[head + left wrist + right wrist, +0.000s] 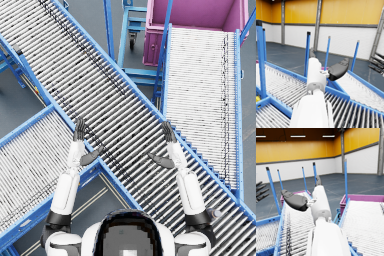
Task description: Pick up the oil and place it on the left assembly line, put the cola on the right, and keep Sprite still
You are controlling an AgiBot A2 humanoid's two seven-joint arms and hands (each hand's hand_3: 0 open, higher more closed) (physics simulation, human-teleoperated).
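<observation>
Two-armed reach up from the bottom edge of the head view, with the left hand at centre left and the right hand at centre right, well apart and roughly level. Both released: dark fingers straight and pointing toward the top of the frame, thumbs splayed inward toward each other, grasping nothing. Poised above the diagonal roller conveyor that crosses the frame from upper left to lower right. Flanked by the left assembly line at lower left and the right assembly line at upper right, with a pink bin at its far end, cut off by the top edge. Seen along the left forearm, left hand mostly masked by the white wrist: only the thumb jutting sideways at mid-frame and a sliver of fingertips behind the wrist. At the right edge of that frame, dark fingers of the right hand, cropped. Much the same along the right forearm: right hand showing a thumb left of centre and a dark tip above the wrist, palm hidden, with the left hand's fingers clipped at the left edge. Could not find the oil, the cola or the Sprite in any of the three views; cannot tell where they stand.
</observation>
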